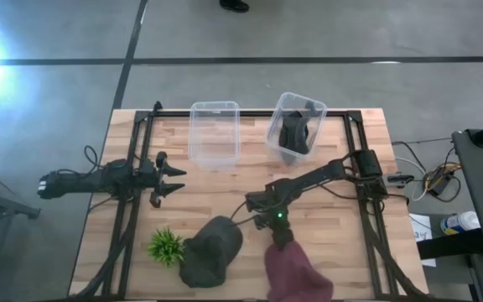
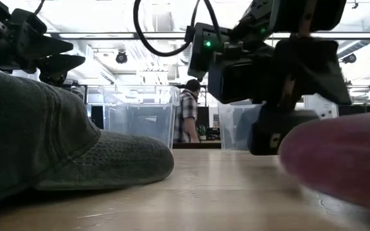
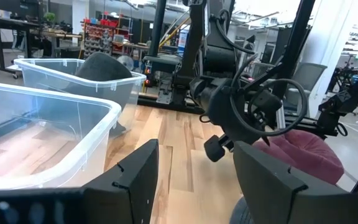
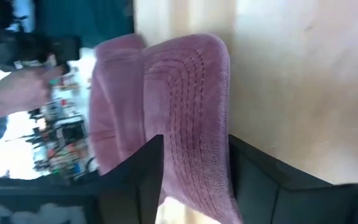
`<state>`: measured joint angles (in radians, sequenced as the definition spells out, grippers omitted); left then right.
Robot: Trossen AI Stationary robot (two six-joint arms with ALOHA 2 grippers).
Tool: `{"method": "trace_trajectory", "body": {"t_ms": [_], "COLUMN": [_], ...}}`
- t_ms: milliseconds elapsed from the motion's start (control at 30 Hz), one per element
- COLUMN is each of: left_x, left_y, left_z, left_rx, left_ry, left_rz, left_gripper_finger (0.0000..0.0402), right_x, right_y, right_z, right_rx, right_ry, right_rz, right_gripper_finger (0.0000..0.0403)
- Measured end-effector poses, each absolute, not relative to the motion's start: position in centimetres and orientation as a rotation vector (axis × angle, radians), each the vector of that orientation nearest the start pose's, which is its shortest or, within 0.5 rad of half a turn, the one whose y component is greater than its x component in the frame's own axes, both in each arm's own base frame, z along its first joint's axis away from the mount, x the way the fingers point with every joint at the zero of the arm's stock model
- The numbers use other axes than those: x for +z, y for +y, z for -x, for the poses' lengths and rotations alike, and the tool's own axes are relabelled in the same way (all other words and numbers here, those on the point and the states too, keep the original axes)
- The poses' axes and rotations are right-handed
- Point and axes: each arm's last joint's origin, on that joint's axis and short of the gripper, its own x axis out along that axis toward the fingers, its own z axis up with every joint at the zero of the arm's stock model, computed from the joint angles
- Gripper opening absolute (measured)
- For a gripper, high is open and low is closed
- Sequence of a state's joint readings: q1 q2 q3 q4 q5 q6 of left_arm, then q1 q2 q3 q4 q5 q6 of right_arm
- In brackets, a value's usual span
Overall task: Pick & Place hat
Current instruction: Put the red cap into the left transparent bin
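A maroon hat (image 1: 298,273) lies near the table's near edge, right of centre; it also shows in the low view (image 2: 345,157). My right gripper (image 1: 279,235) sits at the hat's far end, closing on its stitched brim (image 4: 191,106). A dark grey hat (image 1: 212,252) rests on the table to its left, crown up, with its brim flat on the wood (image 2: 121,160). My left gripper (image 1: 174,179) hovers open over the table's left half, touching nothing; its fingers stand wide apart in the left wrist view (image 3: 194,180). My right gripper has the maroon hat's brim (image 4: 194,155) between its two fingers (image 4: 138,180), not yet pinched. It comes from the table's far side, slanting down. The hat's crown (image 1: 304,281) stretches toward the near edge and seems to rest on the table.
Two clear bins stand at the far edge: the left one (image 1: 215,132) holds nothing, and the right one (image 1: 296,126) has a dark hat inside it. A small green plant (image 1: 166,246) sits left of the grey hat. A person (image 2: 186,115) stands in the room beyond.
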<state>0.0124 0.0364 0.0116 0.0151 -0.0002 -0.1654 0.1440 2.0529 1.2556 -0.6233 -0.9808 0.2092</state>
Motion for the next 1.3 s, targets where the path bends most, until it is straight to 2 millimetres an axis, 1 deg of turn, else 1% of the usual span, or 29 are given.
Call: {"method": "trace_trajectory", "body": {"t_ms": [133, 333, 367, 433, 533, 600, 700, 767, 867, 933, 1000, 1100, 1167, 1233, 1300], "left_x": [16.6, 16.6, 16.6, 16.6, 16.6, 16.6, 16.6, 16.6, 16.6, 16.6, 16.6, 16.6, 16.6, 16.6, 16.6], "left_y": [0.1, 0.1, 0.1, 0.1, 0.1, 0.1, 0.1, 0.1, 0.1, 0.1, 0.1, 0.1, 0.1, 0.1, 0.1], "left_z": [-9.9, -9.9, -9.9, -9.9, -9.9, -9.9, -9.9, -9.9, -9.9, -9.9, -9.9, -9.9, -9.9, -9.9, -9.9], "left_rx": [0.013, 0.013, 0.014, 0.014, 0.013, 0.013, 0.014, 0.014, 0.013, 0.014, 0.013, 0.013, 0.013, 0.013, 0.013], "left_ry": [0.009, 0.009, 0.009, 0.008, 0.009, 0.008, 0.008, 0.007, 0.007, 0.007, 0.006, 0.005, 0.005, 0.005, 0.004], "left_rz": [0.165, 0.165, 0.165, 0.165, 0.165, 0.165, 0.165, 0.165, 0.165, 0.165, 0.165, 0.165, 0.165, 0.165, 0.165], "left_gripper_finger": [0.0202, 0.0202, 0.0202, 0.0202, 0.0202, 0.0202, 0.0202, 0.0202, 0.0202, 0.0202, 0.0202, 0.0202, 0.0202, 0.0202, 0.0202], "right_x": [12.3, 12.6, 12.7, 13.3, 15.0, 16.9, 20.5, 22.9, 26.6, 29.2, 31.9, 36.0, 38.3, 40.0, 40.8], "right_y": [7.8, 7.9, 7.9, 7.8, 7.3, 6.7, 5.2, 3.5, 0.3, -1.9, -3.6, -5.3, -6.1, -6.5, -7.0], "right_z": [-36.1, -35.9, -35.8, -35.6, -35.2, -34.9, -34.3, -33.6, -32.2, -31.2, -30.2, -28.7, -27.8, -27.1, -26.6], "right_rx": [0.847, 0.914, 0.917, 0.921, 0.916, 0.909, 0.877, 0.8, 0.622, 0.495, 0.383, 0.247, 0.171, 0.057, -0.106], "right_ry": [1.464, 1.465, 1.468, 1.466, 1.447, 1.406, 1.317, 1.248, 1.109, 0.971, 0.795, 0.506, 0.321, 0.158, 0.054], "right_rz": [-0.821, -0.887, -0.89, -0.889, -0.892, -0.893, -0.897, -0.882, -0.865, -0.85, -0.816, -0.745, -0.694, -0.666, -0.671], "right_gripper_finger": [0.012, 0.0028, 0.002, 0.0016, 0.0014, 0.0014, 0.0013, 0.0013, 0.0013, 0.0012, 0.0012, 0.0012, 0.0012, 0.0012, 0.0012]}}
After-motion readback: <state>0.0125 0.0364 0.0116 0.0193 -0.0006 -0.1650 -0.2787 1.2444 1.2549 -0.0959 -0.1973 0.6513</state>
